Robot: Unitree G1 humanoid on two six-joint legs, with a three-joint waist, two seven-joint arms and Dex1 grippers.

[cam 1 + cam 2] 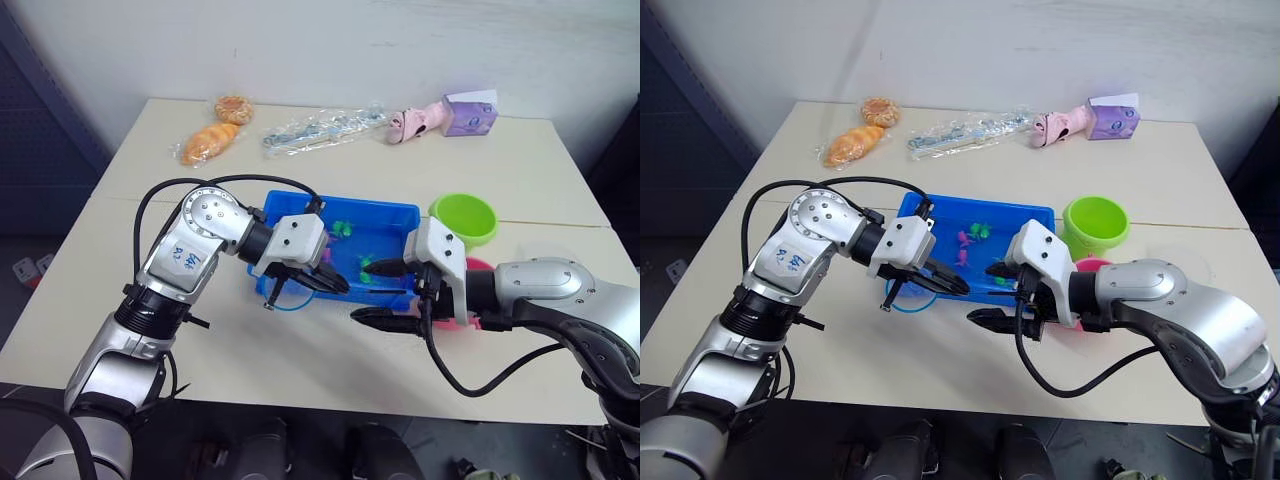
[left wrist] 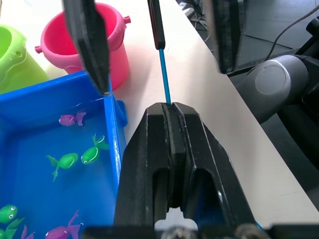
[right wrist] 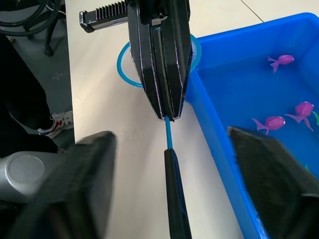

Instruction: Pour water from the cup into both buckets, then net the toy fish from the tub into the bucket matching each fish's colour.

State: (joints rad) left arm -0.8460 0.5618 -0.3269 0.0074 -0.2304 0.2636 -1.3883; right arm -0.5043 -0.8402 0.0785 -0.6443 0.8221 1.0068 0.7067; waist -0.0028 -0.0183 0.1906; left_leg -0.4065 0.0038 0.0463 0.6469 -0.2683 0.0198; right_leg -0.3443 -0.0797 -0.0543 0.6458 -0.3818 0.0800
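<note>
1. Our left gripper (image 3: 158,59) is pinched on the net (image 3: 130,62), just off the tub's (image 1: 395,215) front edge.
2. Our right gripper (image 1: 385,292) is spread wide around the handle (image 3: 174,189).
3. Close squarely on the handle before letting go.
4. Fish (image 2: 67,160) sit in the tub, buckets (image 2: 112,45) at its right end.

Bare pale bench (image 1: 300,360) lies open along the shallow bright blue plastic tub (image 1: 385,212)'s near side, while the lime green bucket (image 1: 465,218) and bright pink bucket (image 2: 107,42) crowd its right end.
</note>
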